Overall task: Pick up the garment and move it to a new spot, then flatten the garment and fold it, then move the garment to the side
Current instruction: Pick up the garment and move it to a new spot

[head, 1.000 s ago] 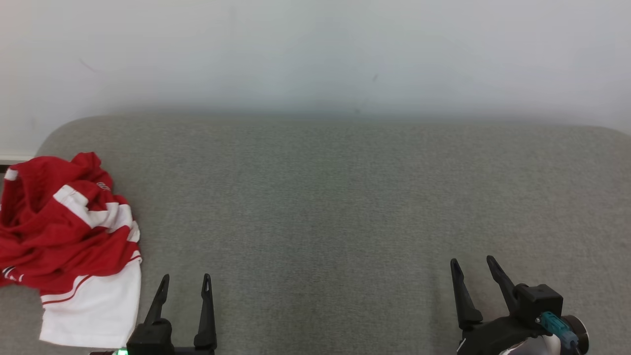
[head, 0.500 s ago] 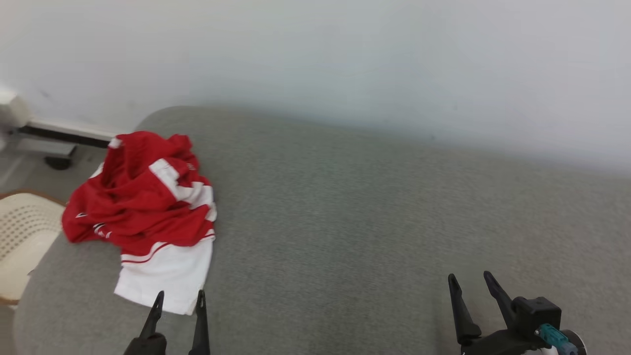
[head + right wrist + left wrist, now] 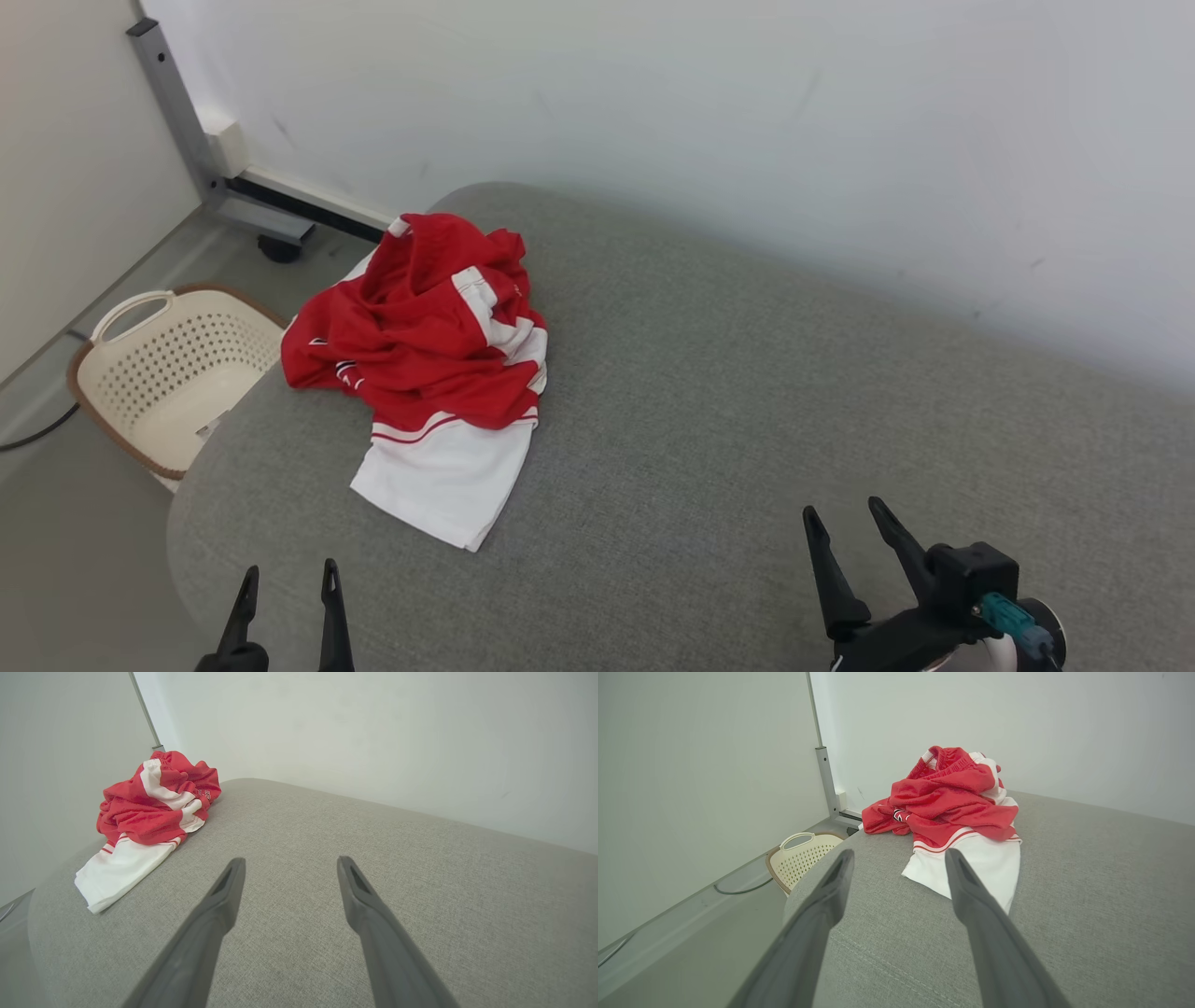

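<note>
The red-and-white garment [image 3: 425, 345] is lying crumpled near the left end of the grey cushioned surface [image 3: 747, 420], its white part trailing toward us. We are holding our left gripper [image 3: 289, 567] near that white edge without touching it, fingers spread wide and empty. Our right gripper [image 3: 842, 506] is hovering well apart to the right, equally wide and empty. A cream basket [image 3: 177, 355] is sitting on the floor beside the cushion's left end.

The garment [image 3: 420, 345] is red with white stripes and a big white part. The bench [image 3: 747, 392] is plain grey. The basket [image 3: 177, 350] is cream with little holes and a brown rim. The left gripper [image 3: 289, 569] and the right gripper [image 3: 842, 509] are black.
</note>
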